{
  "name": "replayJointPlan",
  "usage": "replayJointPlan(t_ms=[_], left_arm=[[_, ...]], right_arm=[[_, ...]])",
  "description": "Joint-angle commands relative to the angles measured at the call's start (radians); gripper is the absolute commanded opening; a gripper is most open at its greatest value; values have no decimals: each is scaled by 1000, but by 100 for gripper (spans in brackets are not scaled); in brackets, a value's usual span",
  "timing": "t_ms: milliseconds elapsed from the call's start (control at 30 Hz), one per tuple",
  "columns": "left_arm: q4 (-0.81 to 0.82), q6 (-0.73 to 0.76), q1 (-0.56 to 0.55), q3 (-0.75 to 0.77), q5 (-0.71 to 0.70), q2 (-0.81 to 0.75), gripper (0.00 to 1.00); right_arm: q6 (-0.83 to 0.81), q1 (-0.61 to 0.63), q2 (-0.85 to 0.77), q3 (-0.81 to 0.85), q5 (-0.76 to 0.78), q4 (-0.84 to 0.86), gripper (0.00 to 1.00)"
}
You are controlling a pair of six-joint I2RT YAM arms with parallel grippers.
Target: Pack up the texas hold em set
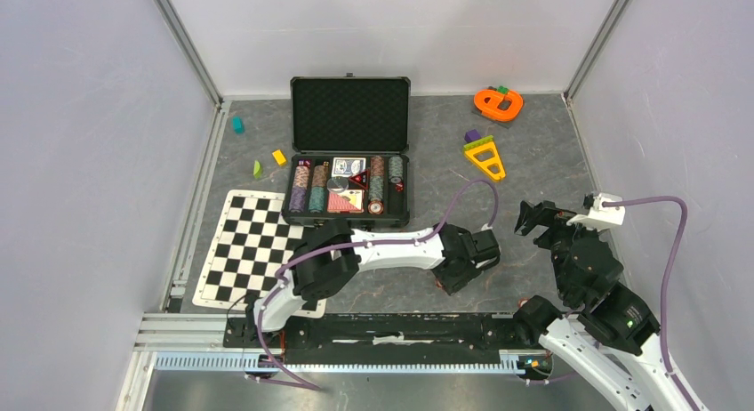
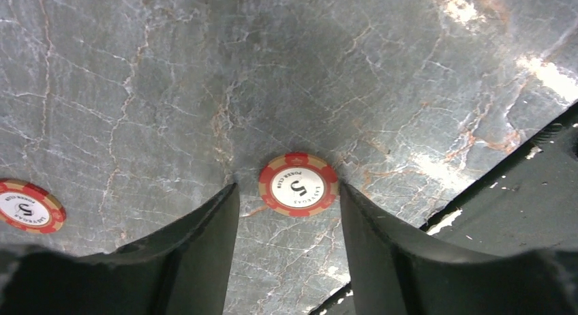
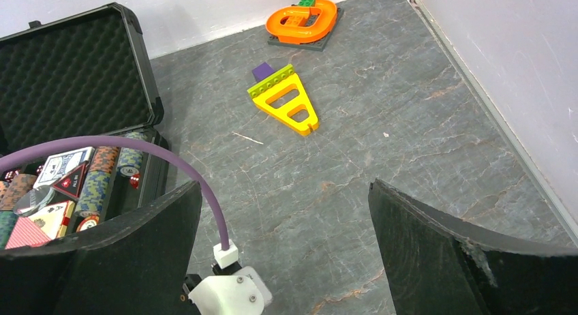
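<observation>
the left gripper [image 2: 287,189] sits low on the grey marbled tabletop [image 2: 136,90], its jaws part-way apart astride a small round red-and-white poker chip [image 2: 298,184]; one finger meets the rim and the other is just beside it, so i cannot tell whether it is pinched yet. a second loose chip [image 2: 27,206] lies nearby, both well apart from the open black foam-lined hard briefcase [image 1: 347,221] where they belong. the right gripper [image 3: 283,192] hangs with jaws wide and empty, likely keeping clear.
</observation>
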Motion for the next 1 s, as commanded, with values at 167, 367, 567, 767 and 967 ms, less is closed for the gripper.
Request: replayJointPlan(t_ms=[167,367,567,767,967], left_arm=[[-67,0,4,37,27,70,64],[-43,6,10,41,87,86,52],[-45,0,13,43,115,100,41],[-55,-2,18,44,86,72,39],[-81,0,51,67,58,8,39]], right_arm=[[-4,0,-14,25,14,4,98],[-9,0,-17,29,15,5,98],[-8,0,-21,31,17,3,98],[-6,0,-16,32,15,3,98],[-7,0,-14,34,13,5,98]])
